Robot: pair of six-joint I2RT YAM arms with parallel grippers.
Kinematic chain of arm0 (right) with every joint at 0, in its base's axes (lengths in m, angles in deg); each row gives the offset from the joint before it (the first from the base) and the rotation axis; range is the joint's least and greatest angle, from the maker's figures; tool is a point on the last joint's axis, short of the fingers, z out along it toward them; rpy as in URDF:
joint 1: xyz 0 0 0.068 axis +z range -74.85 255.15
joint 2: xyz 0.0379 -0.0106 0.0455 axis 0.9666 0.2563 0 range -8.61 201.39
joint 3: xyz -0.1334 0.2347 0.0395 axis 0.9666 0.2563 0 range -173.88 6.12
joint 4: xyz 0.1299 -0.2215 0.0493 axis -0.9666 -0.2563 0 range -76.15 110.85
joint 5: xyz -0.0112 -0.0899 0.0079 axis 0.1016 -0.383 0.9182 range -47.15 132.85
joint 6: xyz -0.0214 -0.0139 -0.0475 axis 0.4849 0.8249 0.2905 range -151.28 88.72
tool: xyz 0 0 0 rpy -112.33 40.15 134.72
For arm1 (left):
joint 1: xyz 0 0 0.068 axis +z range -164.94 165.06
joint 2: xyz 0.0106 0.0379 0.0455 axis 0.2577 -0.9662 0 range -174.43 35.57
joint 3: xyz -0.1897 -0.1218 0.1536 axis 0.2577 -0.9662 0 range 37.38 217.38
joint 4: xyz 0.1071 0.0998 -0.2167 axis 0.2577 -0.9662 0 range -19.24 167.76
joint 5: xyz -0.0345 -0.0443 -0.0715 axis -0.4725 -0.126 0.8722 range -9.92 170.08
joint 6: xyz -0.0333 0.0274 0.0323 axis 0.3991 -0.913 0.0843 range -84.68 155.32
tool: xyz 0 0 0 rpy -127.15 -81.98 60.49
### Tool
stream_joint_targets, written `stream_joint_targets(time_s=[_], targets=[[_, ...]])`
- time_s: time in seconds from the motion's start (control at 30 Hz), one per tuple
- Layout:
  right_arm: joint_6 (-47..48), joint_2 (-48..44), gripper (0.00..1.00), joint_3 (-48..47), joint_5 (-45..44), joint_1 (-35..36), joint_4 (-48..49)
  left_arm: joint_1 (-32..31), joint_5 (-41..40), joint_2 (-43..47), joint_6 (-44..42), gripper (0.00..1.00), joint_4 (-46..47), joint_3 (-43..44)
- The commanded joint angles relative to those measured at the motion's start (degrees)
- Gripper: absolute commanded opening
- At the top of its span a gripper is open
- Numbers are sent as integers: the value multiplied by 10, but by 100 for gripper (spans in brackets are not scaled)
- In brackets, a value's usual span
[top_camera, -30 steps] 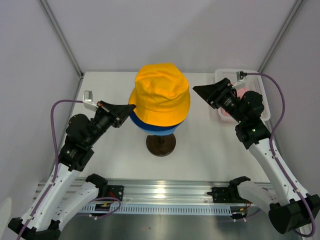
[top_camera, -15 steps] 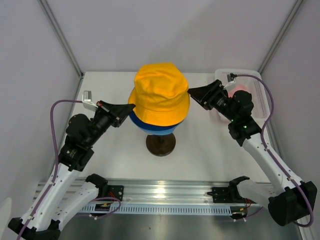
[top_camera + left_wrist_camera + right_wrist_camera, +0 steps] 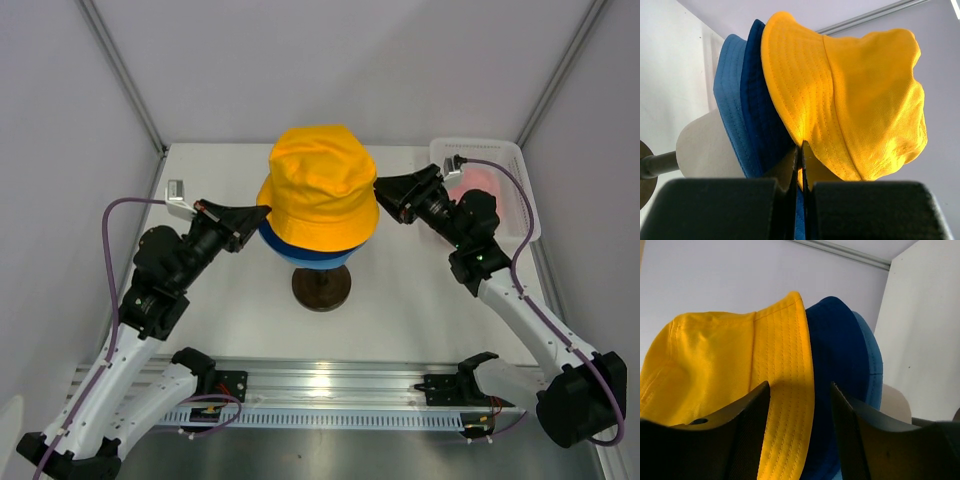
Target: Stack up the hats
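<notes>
Soft woven fabric, stitched floppy brims, crowns up. Stack: yellow-orange fabric bucket hat [image 3: 320, 195] over navy bucket hat [image 3: 760, 110] over light blue bucket hat [image 3: 727, 95], on cream egg-shaped mannequin head [image 3: 705, 150]. Yellow brim pinched by left gripper [image 3: 262, 212]; right gripper [image 3: 380, 188] spread at opposite brim.

The white table [image 3: 230, 320] carries the dark round base [image 3: 321, 290] of a stand near its middle, well apart from a white mesh basket [image 3: 524, 205] in the far right corner, partly hidden and seemingly reaching the right edge, and a silver rail [image 3: 330, 385] runs along the near edge.
</notes>
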Motion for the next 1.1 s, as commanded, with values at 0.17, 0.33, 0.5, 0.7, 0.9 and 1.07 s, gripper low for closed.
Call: stream_joint_targets(time_s=[0.17, 0.33, 0.5, 0.7, 0.9, 1.07], targets=[[-93, -21, 36, 25, -3, 7, 62, -1, -23, -20, -34, 1, -55, -8], [-107, -30, 7, 34, -6, 6, 70, -1, -28, -20, -39, 1, -59, -8], [-79, -46, 0, 44, -29, 6, 37, -1, -42, -22, -53, 1, -77, 3], [-32, -60, 0, 68, -50, 7, -2, -1, -74, -19, -84, 1, -127, 22], [-20, -65, 0, 114, -59, 7, -3, 7, -127, -11, -125, 1, -164, 47], [-33, -69, 0, 138, -49, 5, 33, 16, -109, -52, -159, 1, -175, 82]])
